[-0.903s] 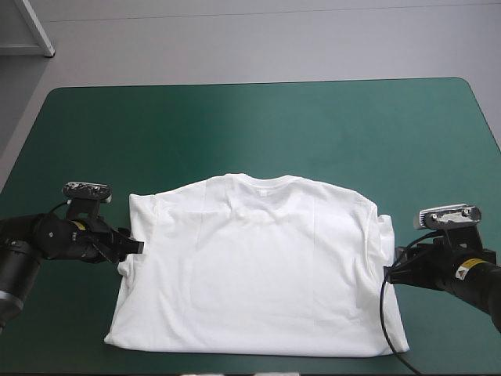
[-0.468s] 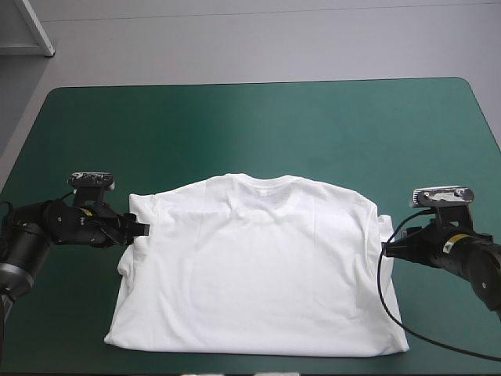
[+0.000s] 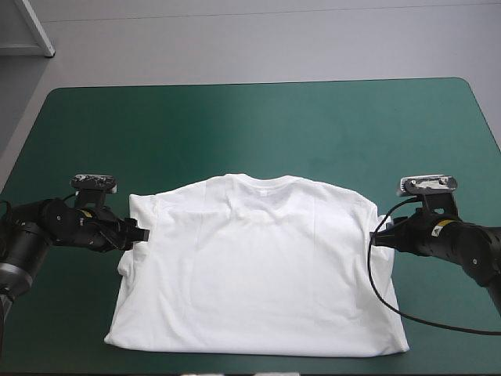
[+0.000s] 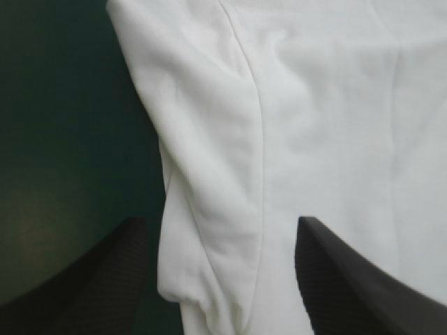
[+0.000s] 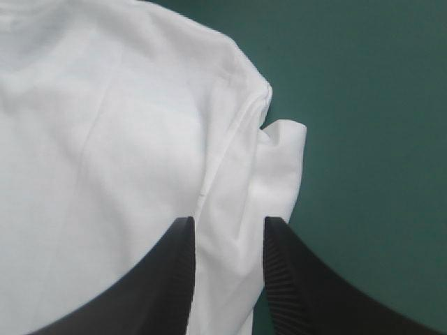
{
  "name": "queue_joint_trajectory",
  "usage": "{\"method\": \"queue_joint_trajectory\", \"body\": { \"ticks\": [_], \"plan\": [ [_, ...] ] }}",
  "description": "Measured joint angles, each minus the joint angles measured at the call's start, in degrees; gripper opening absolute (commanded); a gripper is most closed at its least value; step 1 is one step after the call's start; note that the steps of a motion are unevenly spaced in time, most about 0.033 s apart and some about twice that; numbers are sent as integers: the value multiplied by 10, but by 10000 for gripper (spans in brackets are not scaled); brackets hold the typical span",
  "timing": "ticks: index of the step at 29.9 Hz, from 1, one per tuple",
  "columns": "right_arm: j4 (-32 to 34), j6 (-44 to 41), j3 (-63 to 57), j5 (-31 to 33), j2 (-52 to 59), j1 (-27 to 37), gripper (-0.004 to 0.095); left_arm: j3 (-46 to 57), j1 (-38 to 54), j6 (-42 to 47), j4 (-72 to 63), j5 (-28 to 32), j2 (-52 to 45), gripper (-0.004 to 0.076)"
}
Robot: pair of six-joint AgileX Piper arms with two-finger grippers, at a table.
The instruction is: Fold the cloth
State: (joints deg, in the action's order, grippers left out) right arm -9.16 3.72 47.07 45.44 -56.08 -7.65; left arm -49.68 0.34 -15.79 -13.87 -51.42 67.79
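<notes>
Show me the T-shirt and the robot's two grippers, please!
T-shirt (image 3: 258, 274): high view, on the middle of its flat white body.
left gripper (image 3: 142, 233): high view, at its fingertips by the T-shirt's sleeve.
right gripper (image 3: 375, 238): high view, at its fingertips by the other sleeve.

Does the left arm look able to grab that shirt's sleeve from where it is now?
Probably yes: the left gripper is open, with one black finger on each side of the sleeve edge of the T-shirt, and nothing blocks it.
</notes>
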Motion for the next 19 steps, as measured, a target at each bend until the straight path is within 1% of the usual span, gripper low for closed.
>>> {"method": "queue_joint_trajectory", "body": {
  "ticks": [3,5,7,10,15,19],
  "plan": [
    [-8,18,13,24,2,0,302,0,0,-4,0,-41,0,448],
    [-10,28,14,54,5,0,303,0,0,-8,1,-75,-6,449],
    [-10,34,14,82,12,0,312,4,0,-8,3,-93,-22,448],
    [-19,36,14,105,44,0,318,16,0,6,12,-123,-78,448],
    [-20,29,14,141,117,0,318,35,0,60,30,-169,-188,448],
    [-15,16,14,175,152,0,318,72,0,84,37,-195,-227,445]
  ]
}}
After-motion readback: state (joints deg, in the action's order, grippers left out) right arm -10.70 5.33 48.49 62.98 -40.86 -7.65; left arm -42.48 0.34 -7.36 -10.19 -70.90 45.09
